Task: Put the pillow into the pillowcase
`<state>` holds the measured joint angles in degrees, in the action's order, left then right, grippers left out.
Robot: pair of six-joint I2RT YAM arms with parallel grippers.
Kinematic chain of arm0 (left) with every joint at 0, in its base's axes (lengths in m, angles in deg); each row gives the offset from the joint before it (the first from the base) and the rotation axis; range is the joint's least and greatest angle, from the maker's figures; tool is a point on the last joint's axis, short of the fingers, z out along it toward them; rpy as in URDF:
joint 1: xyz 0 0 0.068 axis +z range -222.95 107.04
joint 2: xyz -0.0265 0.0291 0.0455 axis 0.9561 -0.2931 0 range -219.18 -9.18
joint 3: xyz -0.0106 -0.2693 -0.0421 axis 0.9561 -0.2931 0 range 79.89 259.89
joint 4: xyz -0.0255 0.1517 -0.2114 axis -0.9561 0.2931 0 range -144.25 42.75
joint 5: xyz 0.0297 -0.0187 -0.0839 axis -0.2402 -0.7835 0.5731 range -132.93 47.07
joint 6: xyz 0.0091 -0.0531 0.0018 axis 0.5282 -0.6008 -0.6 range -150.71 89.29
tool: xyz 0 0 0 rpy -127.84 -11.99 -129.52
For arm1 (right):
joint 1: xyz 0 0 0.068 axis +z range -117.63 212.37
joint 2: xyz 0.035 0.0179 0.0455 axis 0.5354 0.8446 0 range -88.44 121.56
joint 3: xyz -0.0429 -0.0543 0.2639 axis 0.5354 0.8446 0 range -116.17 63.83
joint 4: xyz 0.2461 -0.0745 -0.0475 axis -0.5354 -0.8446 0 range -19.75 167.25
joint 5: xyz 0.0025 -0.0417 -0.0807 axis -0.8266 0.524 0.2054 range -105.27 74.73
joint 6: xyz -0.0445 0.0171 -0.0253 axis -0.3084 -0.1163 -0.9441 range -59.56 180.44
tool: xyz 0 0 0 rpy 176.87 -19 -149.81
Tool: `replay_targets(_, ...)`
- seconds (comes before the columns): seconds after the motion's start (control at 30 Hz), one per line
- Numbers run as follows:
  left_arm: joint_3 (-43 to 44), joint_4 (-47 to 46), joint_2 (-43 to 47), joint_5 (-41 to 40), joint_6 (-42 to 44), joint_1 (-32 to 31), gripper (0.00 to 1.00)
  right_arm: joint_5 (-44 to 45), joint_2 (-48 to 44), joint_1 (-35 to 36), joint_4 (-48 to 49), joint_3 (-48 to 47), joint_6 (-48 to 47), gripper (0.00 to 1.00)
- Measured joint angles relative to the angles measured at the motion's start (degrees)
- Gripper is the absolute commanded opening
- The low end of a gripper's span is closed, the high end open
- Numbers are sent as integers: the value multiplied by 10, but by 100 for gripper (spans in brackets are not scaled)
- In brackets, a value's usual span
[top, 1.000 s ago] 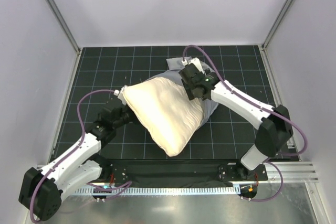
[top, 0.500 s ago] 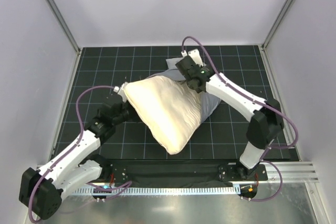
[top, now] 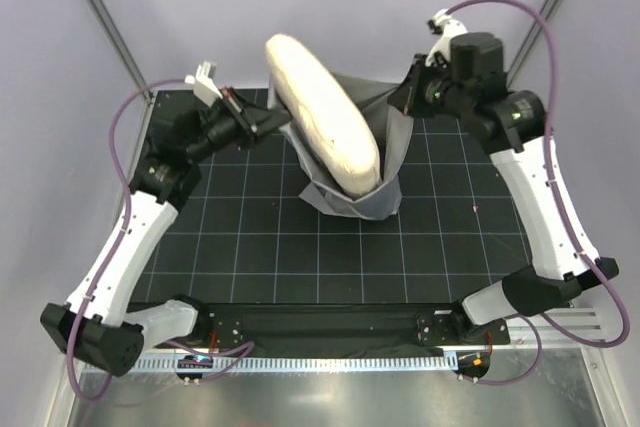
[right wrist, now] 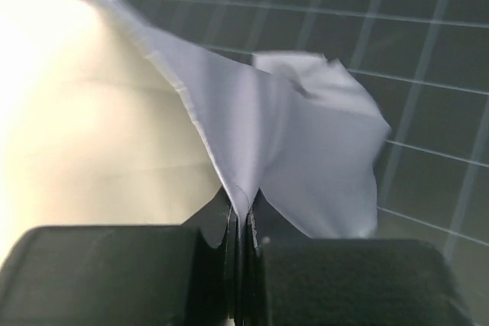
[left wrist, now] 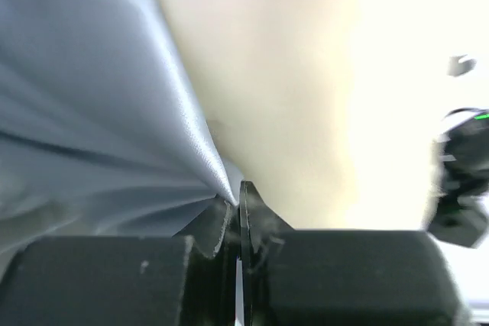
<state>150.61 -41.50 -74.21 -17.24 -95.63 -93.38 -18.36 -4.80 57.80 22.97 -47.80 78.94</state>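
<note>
The cream pillow (top: 318, 115) stands tilted, its lower end down inside the blue-grey pillowcase (top: 355, 197), its upper end sticking out toward the back. Both arms hold the pillowcase's mouth up off the mat. My left gripper (top: 283, 119) is shut on the pillowcase's left edge (left wrist: 137, 112), with the pillow (left wrist: 306, 97) right beside it. On the other side my right gripper (top: 398, 99) is shut on the right edge, and the fabric (right wrist: 290, 135) fans out from its closed jaws next to the pillow (right wrist: 92, 127).
The black gridded mat (top: 240, 247) covers the table. White walls close in on the left, back and right. Purple cables (top: 130, 127) loop off both arms. A metal rail (top: 330, 362) runs along the near edge.
Both arms rose from low over the mat and lifted the pillowcase's mouth. The pillow went from lying flat to standing tilted inside the case. The right gripper closed on the fabric.
</note>
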Motion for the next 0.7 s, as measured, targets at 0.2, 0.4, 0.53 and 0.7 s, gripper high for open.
replay_targets(0.2,170,-2,-74,46,-39,12,2,-218,-1,-88,39,-78,103,4)
replay_targets(0.4,286,-29,-114,79,-78,16,3,-376,1,-147,233,-70,284,4)
replay_targets(0.53,354,-55,-119,96,-106,58,4,-428,10,-153,409,-60,423,4)
replay_targets(0.7,440,-74,-102,84,-112,144,5,-455,44,-154,554,-115,543,4)
